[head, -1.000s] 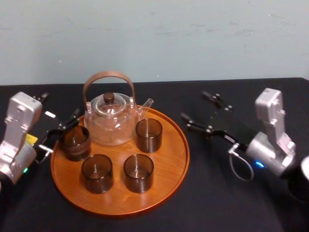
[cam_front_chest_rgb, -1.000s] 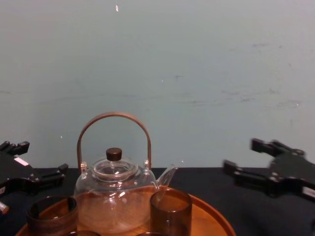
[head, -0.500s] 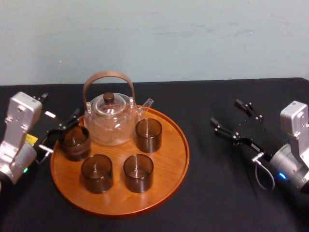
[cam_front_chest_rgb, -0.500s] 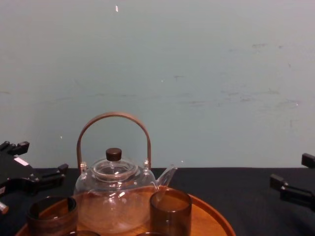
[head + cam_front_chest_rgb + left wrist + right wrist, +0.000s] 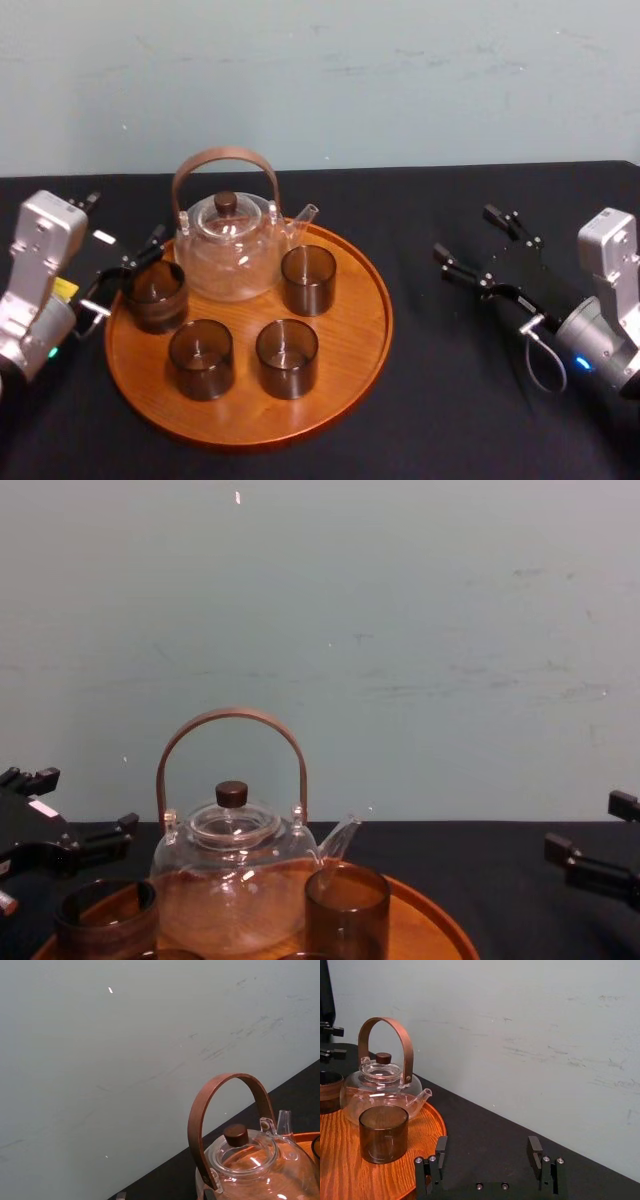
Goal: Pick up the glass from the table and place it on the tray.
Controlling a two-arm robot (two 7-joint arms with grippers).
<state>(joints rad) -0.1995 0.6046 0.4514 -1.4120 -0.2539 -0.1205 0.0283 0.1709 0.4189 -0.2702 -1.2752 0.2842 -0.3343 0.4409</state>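
At the tray's [image 5: 350, 340] left rim, the glass [image 5: 155, 295] already stands on the wood, with the left gripper [image 5: 128, 270] spread open just beside it. Right of the tray, well apart, the right gripper [image 5: 465, 232] hangs open too. Any careless withdrawal of the left gripper could clip the glass or the teapot [image 5: 228, 245] and tip it.

- Left arm [image 5: 35, 285]: silver, low at the left side, reaching forward and inward.
- Left gripper [image 5: 125, 272]: black, at the end of the left arm, fingers spread apart, pointed toward the middle.
- Right arm [image 5: 605, 315]: silver, low at the right side, wrist angled forward and toward the left.
- Right gripper [image 5: 476, 242]: black, fingers parted wide with an empty gap between them, well apart from the left gripper.
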